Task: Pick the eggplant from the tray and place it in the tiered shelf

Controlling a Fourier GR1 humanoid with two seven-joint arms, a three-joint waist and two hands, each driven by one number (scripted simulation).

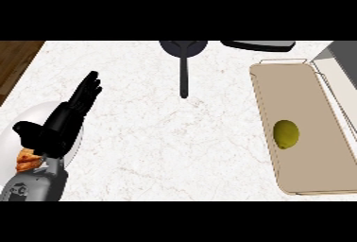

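White marble table (174, 142) is carrying a long beige tray (314, 165) at right, where a small yellow-green oval fruit (286, 133) is lying. Left hand (70, 113) is hovering at left, fingers straight, holding nothing.

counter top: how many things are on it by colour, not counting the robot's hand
black: 2, a pan and a dark item cut off at the top edge
beige: 1, the tray
yellow-green: 1, an oval item on the tray
white: 1, a plate partly under the left hand
orange: 1, food on the plate
grey and white: 1, an item cut off at the right edge
total: 7
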